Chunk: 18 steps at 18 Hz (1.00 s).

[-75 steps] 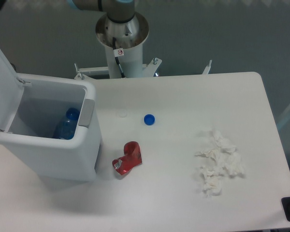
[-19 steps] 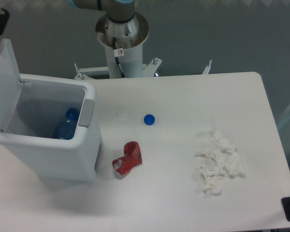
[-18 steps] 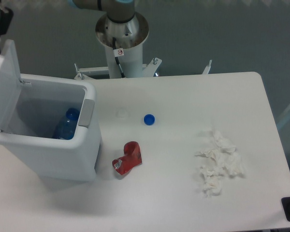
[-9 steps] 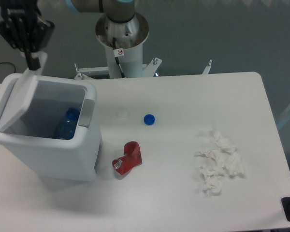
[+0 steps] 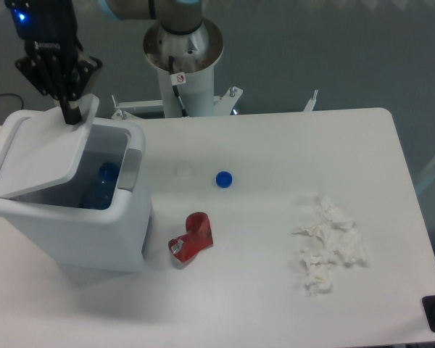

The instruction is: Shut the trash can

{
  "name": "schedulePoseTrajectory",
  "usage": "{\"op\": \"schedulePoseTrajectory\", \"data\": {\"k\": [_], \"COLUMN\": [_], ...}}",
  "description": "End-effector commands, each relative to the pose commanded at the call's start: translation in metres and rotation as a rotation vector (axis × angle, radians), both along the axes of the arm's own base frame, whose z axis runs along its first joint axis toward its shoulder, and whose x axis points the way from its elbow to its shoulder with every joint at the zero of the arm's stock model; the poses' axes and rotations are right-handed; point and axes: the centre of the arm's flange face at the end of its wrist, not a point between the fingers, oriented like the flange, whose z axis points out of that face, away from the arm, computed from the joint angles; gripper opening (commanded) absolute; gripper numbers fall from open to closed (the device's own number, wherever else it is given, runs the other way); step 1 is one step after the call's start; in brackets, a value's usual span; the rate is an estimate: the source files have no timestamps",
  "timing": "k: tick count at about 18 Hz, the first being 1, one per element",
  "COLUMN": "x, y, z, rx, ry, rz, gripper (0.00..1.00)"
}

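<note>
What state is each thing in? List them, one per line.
trash can: upright, partly open
lid: tilted, partway down
gripper: pressing on lid's far edge
bottle: inside the can
red wrapper: crumpled
blue cap: loose on table
tissues: crumpled

White table (image 5: 275,290), trash can (image 5: 94,232), blue cap (image 5: 223,178), red wrapper, perhaps (image 5: 192,238), crumpled tissues (image 5: 326,246)

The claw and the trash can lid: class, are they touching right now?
Touching. The fixed camera shows the claw tip pressed onto the raised edge of the lid, which tilts partway down over the trash can.
</note>
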Motion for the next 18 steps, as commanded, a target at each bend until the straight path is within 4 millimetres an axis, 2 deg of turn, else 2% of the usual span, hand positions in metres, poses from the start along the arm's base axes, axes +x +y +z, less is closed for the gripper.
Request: {"op": "schedulePoseTrajectory", "data": {"k": [5, 11, 18], "x": [-0.03, -0.034, -0.033], "y": [0.016, 0.021, 0.02], "z": [-0.022, -0.043, -0.05], "rx": [0.002, -0.029, -0.041], "ry": [-0.004, -0.021, -0.032], "rz": [0.035, 0.036, 0.035], "gripper": [0.0, 0.0, 0.0]}}
